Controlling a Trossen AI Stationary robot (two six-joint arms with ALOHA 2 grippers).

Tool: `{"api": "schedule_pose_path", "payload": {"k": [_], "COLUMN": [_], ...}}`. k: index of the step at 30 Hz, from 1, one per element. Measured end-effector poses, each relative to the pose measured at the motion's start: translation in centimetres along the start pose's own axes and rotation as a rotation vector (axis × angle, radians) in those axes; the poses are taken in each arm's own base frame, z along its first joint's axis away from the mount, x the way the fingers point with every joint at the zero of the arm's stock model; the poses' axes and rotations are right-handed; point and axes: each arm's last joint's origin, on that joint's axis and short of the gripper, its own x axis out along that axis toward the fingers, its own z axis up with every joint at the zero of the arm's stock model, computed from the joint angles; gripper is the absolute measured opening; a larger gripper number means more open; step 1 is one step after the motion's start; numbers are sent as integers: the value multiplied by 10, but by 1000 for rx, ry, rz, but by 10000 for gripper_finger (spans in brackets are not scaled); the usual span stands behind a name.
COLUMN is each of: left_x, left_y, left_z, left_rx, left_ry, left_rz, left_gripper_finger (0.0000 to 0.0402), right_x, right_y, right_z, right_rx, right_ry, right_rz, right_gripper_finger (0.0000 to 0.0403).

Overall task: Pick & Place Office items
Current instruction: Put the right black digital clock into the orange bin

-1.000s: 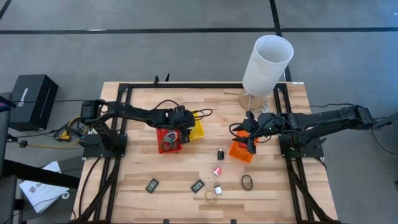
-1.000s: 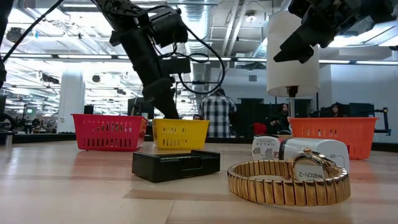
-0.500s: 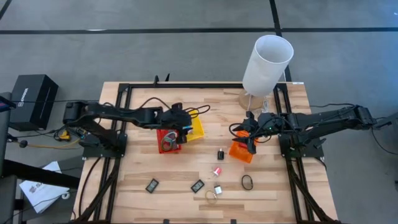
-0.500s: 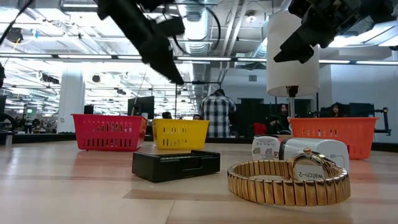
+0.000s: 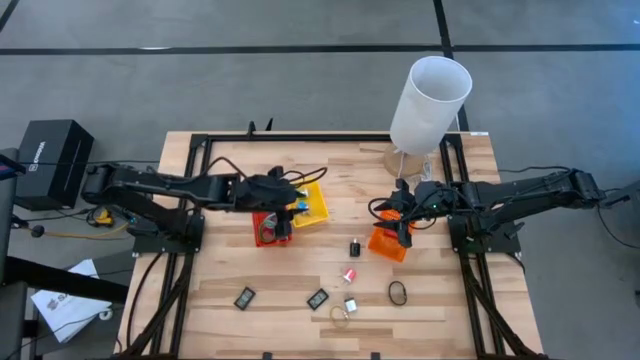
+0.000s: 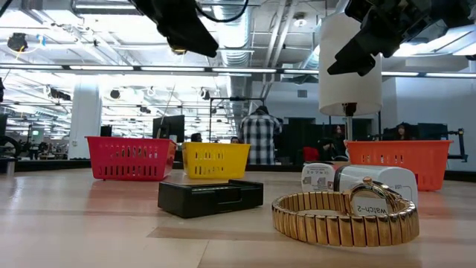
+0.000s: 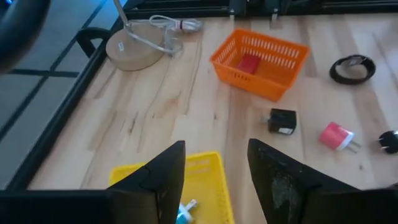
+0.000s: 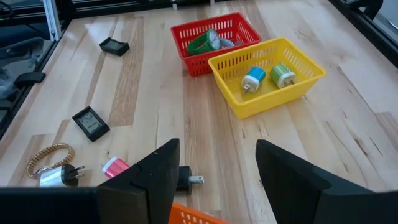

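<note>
Hovering above the trays, both grippers carry nothing. The left gripper (image 5: 292, 207) sits just left of centre in the high view, over the seam between the red tray (image 5: 268, 228) and the yellow tray (image 5: 312, 204); its fingers (image 7: 158, 180) stand spread with the yellow tray showing between them. The right gripper (image 5: 402, 222) sits right of centre, over the orange tray (image 5: 386, 244), its fingers (image 8: 152, 174) likewise spread.

Containers and contents:
- Red tray: a green ring (image 8: 200, 44) and a pale round item (image 8: 216, 41), seen at the top centre of the right wrist view.
- Yellow tray: a blue-and-white plug (image 8: 252, 80) and a green-and-white plug (image 8: 283, 75), side by side.
- Orange tray: one red block (image 7: 249, 63), seen at the top centre of the left wrist view.

Loose office items lie on the worktop in the lower centre of the high view: a black adapter (image 5: 354, 247), a pink plug (image 5: 349, 274), two small black clocks (image 5: 245, 297) (image 5: 318, 298), a black ring (image 5: 398, 293), a gold watch band (image 5: 340, 315) and a white plug (image 5: 351, 305) touching it. The tall white cylinder (image 5: 430, 103) stands at upper right.
</note>
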Motion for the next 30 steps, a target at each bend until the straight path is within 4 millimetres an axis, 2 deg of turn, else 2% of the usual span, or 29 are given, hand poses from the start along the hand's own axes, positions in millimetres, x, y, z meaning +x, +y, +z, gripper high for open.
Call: {"api": "schedule_pose_path", "payload": {"k": [7, 11, 16, 21, 30], "left_x": [1, 1, 5, 16, 45], "left_y": [-12, -26, -53, -86, -137], "left_z": [-2, -4, -6, -12, -35], "left_rx": [-101, -190, -232, -197, -116], "left_ry": [11, 27, 23, 4, 16], "left_rz": [-39, -82, -152, -230, -311], "left_gripper_finger": [157, 152, 144, 141, 162], "right_x": [0, 0, 0, 0, 0], "right_y": [0, 0, 0, 0, 0], "right_z": [0, 0, 0, -1, -1], "right_rx": [42, 42, 41, 41, 41], "right_ry": [0, 0, 3, 12, 5], "right_rz": [0, 0, -1, -2, -2], "right_gripper_finger": [203, 203, 203, 203, 203]}}
